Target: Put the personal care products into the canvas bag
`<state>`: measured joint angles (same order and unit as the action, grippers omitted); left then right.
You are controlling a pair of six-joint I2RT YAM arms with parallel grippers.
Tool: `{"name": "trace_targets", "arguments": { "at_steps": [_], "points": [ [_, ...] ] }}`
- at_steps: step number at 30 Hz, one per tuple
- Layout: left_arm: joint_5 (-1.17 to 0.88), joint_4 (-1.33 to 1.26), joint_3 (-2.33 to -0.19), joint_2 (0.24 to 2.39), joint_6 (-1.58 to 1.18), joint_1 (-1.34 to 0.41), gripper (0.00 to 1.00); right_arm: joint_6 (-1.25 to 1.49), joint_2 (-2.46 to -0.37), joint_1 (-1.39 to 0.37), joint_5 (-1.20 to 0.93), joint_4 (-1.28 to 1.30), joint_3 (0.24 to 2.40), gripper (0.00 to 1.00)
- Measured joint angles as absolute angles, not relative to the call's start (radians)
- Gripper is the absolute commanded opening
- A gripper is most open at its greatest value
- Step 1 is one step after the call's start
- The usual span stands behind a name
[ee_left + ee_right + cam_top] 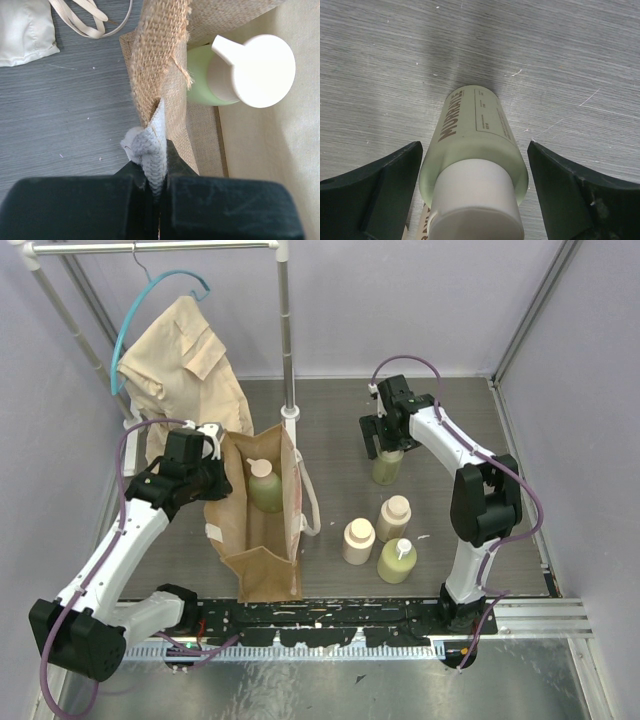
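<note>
The tan canvas bag (262,540) stands open at centre left, with one olive-green bottle (265,486) inside it. In the left wrist view that bottle (247,70) shows its cream cap behind the burlap rim (160,50). My left gripper (208,468) is shut on the bag's whitish strap (150,160) at the left rim. My right gripper (385,445) is open and straddles a standing olive-green bottle (387,470), its fingers on either side of the bottle (475,135) without touching. Two beige bottles (358,540) (393,517) and a green pump bottle (397,561) stand to the right of the bag.
A beige shirt (180,360) on a teal hanger hangs from a metal rack, whose pole (288,340) stands just behind the bag. A loose strap (80,20) and white fabric (22,30) lie on the table left of the bag. Frame rails run along the table's edges.
</note>
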<state>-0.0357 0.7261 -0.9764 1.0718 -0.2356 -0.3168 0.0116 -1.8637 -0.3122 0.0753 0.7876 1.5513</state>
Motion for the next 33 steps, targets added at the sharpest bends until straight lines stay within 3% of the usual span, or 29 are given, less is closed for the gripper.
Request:
{"name": "trace_targets", "arguments": {
  "at_steps": [6, 16, 24, 33],
  "points": [
    [-0.036, 0.726, -0.976, 1.072, -0.235, -0.317, 0.0, -0.001, -1.877, -0.312, 0.057, 0.788, 1.552, 0.41],
    [-0.036, 0.727, -0.976, 1.073, -0.235, -0.317, 0.0, -0.002, -1.877, -0.312, 0.055, 0.797, 1.562, 0.03],
    [-0.038, 0.727, -0.976, 1.073, -0.235, -0.317, 0.0, 0.011, -1.822, -0.312, -0.001, 0.835, 1.581, 0.01],
    [-0.044, 0.724, -0.976, 1.079, -0.236, -0.317, 0.0, 0.049, -1.446, -0.326, -0.23, 0.686, 1.579, 0.01]
  ]
}}
